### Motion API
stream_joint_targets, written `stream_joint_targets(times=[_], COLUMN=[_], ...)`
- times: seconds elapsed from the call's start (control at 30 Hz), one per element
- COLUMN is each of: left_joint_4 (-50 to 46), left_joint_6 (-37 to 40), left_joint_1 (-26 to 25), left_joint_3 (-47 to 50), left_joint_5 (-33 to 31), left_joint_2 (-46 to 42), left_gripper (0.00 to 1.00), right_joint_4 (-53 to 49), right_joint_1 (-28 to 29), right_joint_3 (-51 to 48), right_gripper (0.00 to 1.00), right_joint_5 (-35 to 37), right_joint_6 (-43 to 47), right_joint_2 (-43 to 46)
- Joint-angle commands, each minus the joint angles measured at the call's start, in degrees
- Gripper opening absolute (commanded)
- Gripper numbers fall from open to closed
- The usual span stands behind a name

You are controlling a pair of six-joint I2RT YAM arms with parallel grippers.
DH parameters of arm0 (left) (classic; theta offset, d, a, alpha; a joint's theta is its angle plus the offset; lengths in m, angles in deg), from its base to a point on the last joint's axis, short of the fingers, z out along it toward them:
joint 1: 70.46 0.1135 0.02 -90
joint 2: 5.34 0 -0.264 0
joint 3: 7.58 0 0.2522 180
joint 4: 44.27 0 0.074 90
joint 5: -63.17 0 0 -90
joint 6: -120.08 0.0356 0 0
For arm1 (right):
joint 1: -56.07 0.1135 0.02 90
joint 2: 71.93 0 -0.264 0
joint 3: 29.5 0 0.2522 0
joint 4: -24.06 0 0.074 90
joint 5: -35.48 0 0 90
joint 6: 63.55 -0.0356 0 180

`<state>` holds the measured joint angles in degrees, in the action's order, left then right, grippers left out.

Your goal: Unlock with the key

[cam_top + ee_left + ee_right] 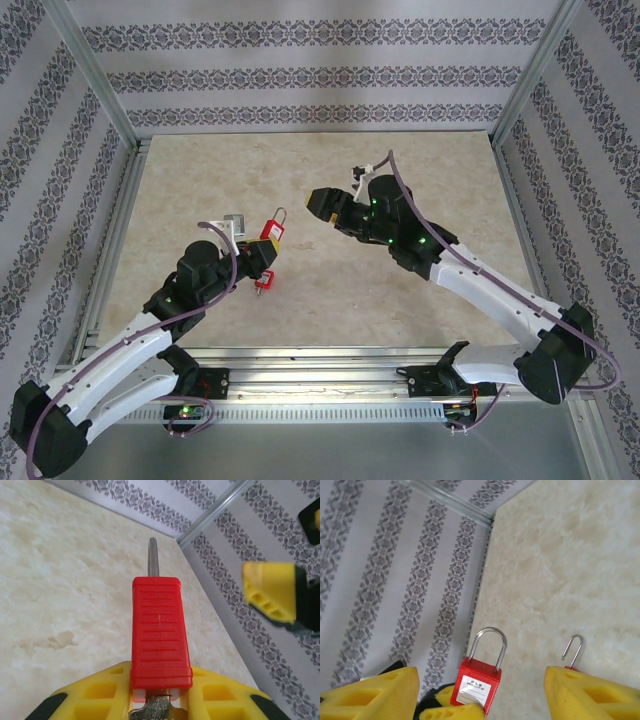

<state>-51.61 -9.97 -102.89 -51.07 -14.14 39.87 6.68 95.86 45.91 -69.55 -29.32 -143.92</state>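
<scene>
Standing by the arm bases, I see the left hand (266, 243) clamped round the red padlock (160, 630), left of centre over the worktop (430, 160). What looks like the key (155, 709) sits at its near end, and the shackle (489, 645) is seated. Beyond, the right hand (322, 203) hangs spread, touching nothing. I reckon it should square up on the shackle before pinching and pulling, with the left gripping firmly.
</scene>
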Motion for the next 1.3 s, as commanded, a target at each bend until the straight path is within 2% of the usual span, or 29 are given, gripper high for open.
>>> stream_joint_targets(times=[0.0, 0.17, 0.27, 0.53, 0.77, 1.0, 1.13, 1.27], left_joint_4=[-2.4, -10.0, -11.0, -11.0, -9.3, -8.5, -8.5, -8.5], left_joint_6=[1.3, 4.9, 5.6, 6.1, 5.7, 5.4, 5.5, 5.7], left_joint_1=[2.2, 3.0, 3.3, 3.4, 3.4, 3.4, 3.4, 3.4], left_joint_3=[-3.9, -9.2, -10.2, -10.5, -10.5, -10.0, -10.1, -10.1], left_joint_5=[9.9, 16.3, 18.3, 18.9, 20.2, 22.2, 22.9, 23.3], left_joint_2=[0.6, 2.0, 2.6, 4.9, 5.9, 5.9, 5.4, 5.6], left_gripper=[0.00, 0.00, 0.00, 0.00, 0.00, 0.00, 0.00, 0.00], right_joint_4=[1.5, 6.1, 8.3, 17.5, 20.2, 23.4, 24.2, 24.4], right_joint_1=[-1.3, -3.9, -3.9, -4.1, -4.4, -5.2, -5.7, -6.3], right_joint_3=[-2.6, -6.6, -7.5, -12.3, -12.9, -12.9, -13.4, -13.7], right_gripper=[0.64, 0.56, 0.53, 0.52, 0.48, 0.31, 0.27, 0.18], right_joint_5=[-8.6, -14.6, -18.1, -20.4, -22.0, -22.9, -23.1, -23.4], right_joint_6=[14.4, 21.2, 23.3, 21.2, 19.9, 17.6, 17.1, 16.8], right_joint_2=[-0.8, -2.6, -3.8, -1.7, -3.7, -5.5, -5.4, -5.1])
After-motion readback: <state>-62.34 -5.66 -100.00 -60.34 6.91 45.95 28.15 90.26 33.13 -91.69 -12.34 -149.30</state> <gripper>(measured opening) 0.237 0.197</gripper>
